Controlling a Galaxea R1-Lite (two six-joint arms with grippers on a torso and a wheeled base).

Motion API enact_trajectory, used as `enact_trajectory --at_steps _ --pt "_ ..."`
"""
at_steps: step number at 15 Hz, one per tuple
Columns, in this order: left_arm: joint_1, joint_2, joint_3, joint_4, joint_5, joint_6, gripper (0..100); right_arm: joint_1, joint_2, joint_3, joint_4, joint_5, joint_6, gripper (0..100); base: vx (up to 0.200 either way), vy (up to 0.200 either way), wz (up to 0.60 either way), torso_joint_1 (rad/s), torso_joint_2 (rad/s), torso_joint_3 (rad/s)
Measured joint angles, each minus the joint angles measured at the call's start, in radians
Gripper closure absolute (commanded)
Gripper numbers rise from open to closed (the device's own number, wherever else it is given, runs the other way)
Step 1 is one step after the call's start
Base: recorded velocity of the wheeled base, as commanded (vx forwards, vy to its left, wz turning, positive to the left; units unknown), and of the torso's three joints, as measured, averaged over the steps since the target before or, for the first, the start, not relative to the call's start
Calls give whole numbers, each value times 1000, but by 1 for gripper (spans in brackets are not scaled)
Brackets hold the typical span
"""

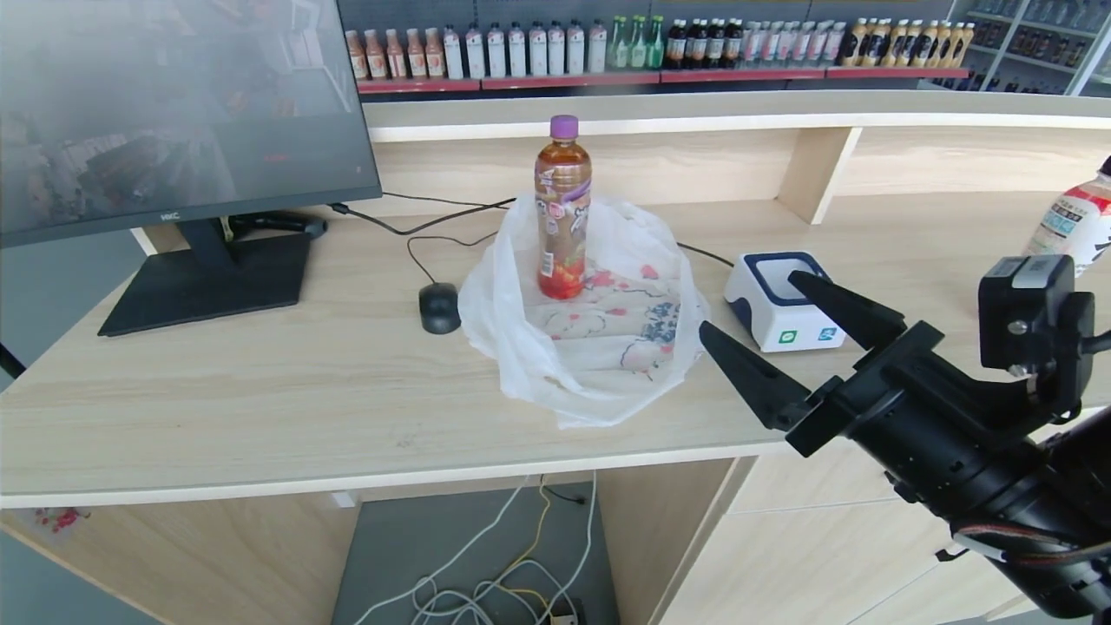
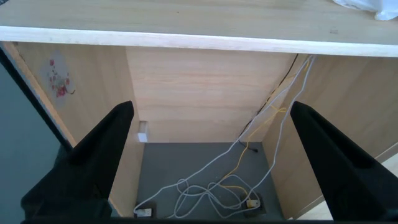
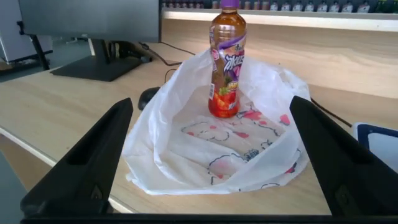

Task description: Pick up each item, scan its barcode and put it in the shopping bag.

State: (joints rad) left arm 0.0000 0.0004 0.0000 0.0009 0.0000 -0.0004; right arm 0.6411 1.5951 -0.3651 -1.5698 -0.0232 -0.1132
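A tea bottle [image 1: 562, 208] with a purple cap stands upright inside the white plastic shopping bag [image 1: 599, 347] at the middle of the counter; the right wrist view has the bottle [image 3: 226, 62] and the bag [image 3: 193, 155] straight ahead. A white barcode scanner [image 1: 784, 300] sits just right of the bag. My right gripper [image 1: 764, 325] hangs open and empty by the scanner, near the counter's front edge. Another bottle [image 1: 1073, 221] with a white label stands at the far right. My left gripper [image 2: 211, 162] is open and empty below the counter edge, facing the cables underneath.
A monitor [image 1: 174, 113] on a black stand occupies the counter's left, with a black mouse [image 1: 439, 307] and its cable beside the bag. A raised wooden ledge [image 1: 738, 117] runs along the back. Shelves of bottles [image 1: 660, 43] lie behind. Loose cables [image 2: 217, 186] sit under the counter.
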Motion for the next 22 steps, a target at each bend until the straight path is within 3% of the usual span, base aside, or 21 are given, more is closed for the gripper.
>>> enact_trajectory --at_steps 22 --pt "1 0 0 -1 0 -5 0 -39 30 -20 0 0 0 0 0 -200 0 3 1 2"
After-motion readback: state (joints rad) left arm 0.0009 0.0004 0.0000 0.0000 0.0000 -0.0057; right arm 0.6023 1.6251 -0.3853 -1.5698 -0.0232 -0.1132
